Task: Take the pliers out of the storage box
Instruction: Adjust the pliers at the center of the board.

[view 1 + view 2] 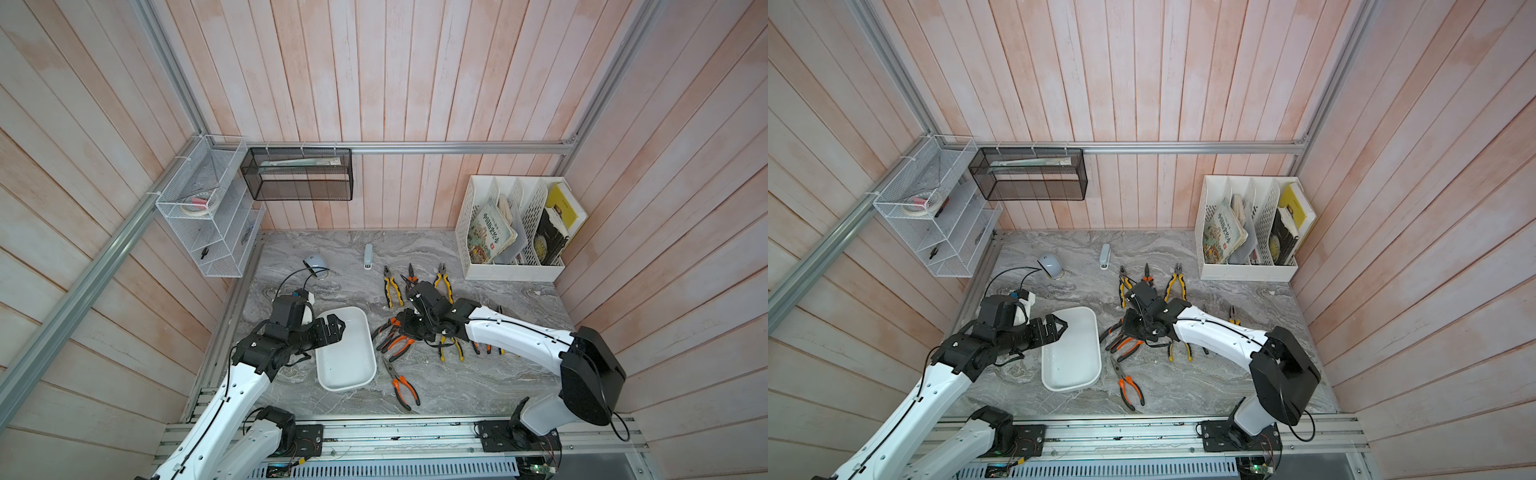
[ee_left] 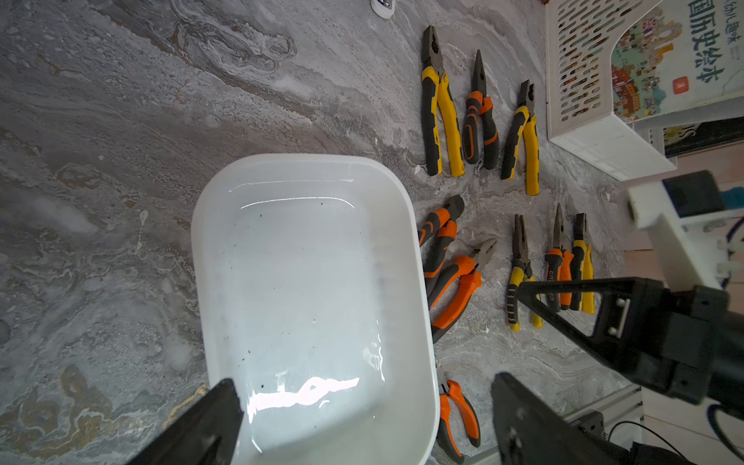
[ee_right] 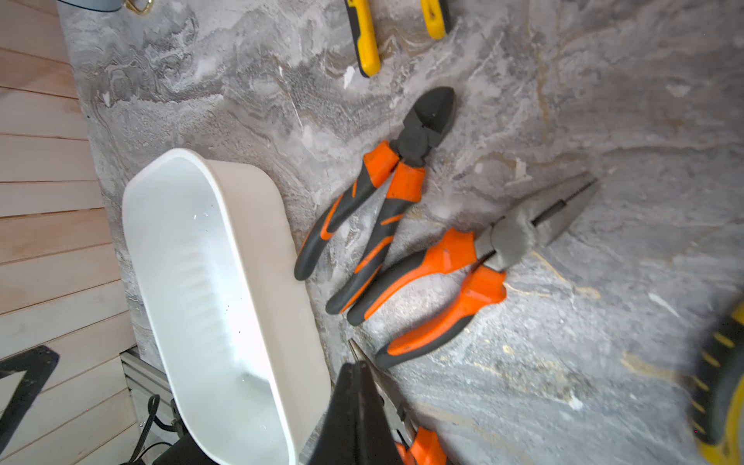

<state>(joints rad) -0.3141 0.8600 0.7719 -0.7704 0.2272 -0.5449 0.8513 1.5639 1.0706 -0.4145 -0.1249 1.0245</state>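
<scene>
The storage box (image 1: 349, 365) (image 1: 1071, 365) is a shallow white tray with nothing in it, as the left wrist view (image 2: 306, 282) shows. The pliers lie on the marble table to its right. Three sit in a far row (image 1: 390, 286) (image 2: 441, 104). Two orange-handled ones (image 3: 386, 189) (image 3: 463, 265) lie beside the box. One long-nosed pair (image 1: 401, 388) is near the front. My left gripper (image 1: 336, 330) (image 2: 364, 392) hangs open over the box's left side, holding nothing. My right gripper (image 1: 405, 327) (image 3: 358, 378) is shut and empty, above the orange pliers just right of the box.
A small white-grey stapler (image 1: 368, 256) and a computer mouse (image 1: 313, 261) lie at the back of the table. A white perforated file rack (image 1: 511, 232) with books stands back right. A white wire shelf (image 1: 208, 216) and a black mesh basket (image 1: 299, 174) hang on the wall.
</scene>
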